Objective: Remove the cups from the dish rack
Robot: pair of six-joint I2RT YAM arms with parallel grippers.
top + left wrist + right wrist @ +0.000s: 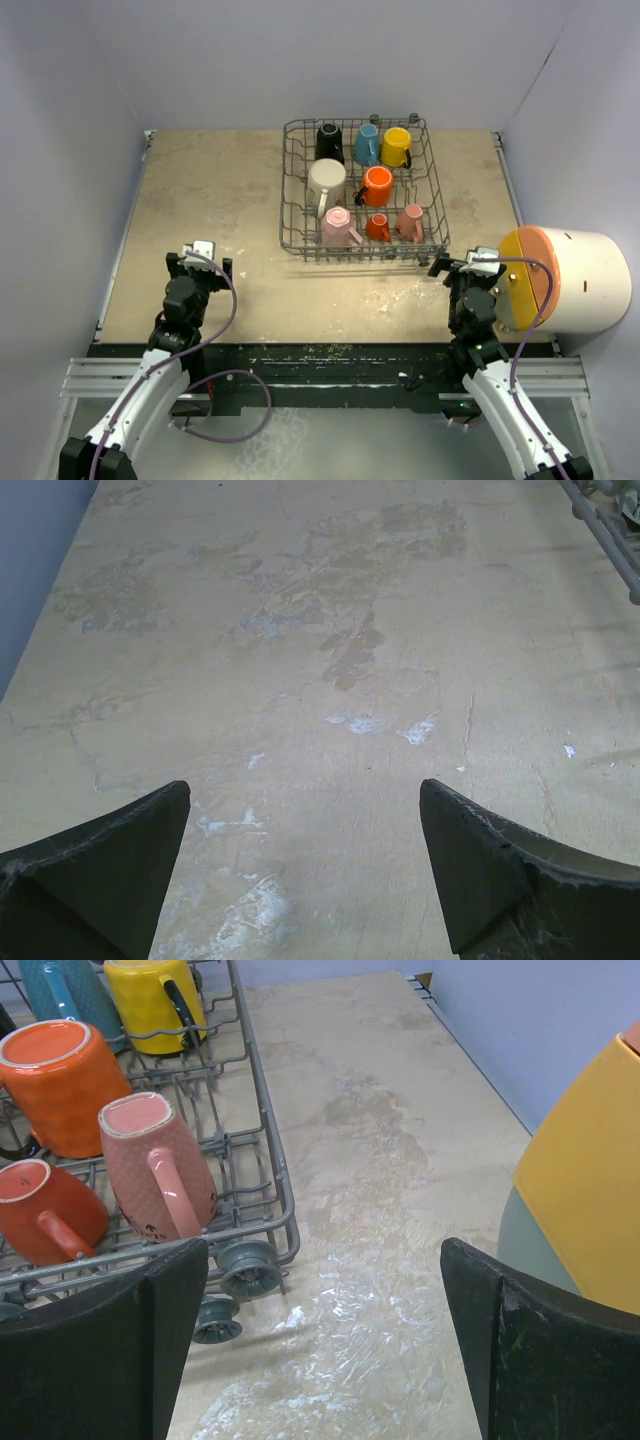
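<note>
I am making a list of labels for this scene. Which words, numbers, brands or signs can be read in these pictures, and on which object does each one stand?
No text can be read in any view.
pink mug at the near right of the dish rack: small dark marks low on its side, too small and blurred to read.
Nothing else shows any writing that I can see.

Glossy ceramic cups [377,184] sit in a grey metal-wire dish rack [297,243] on a matt, scuffed table [200,190].
</note>
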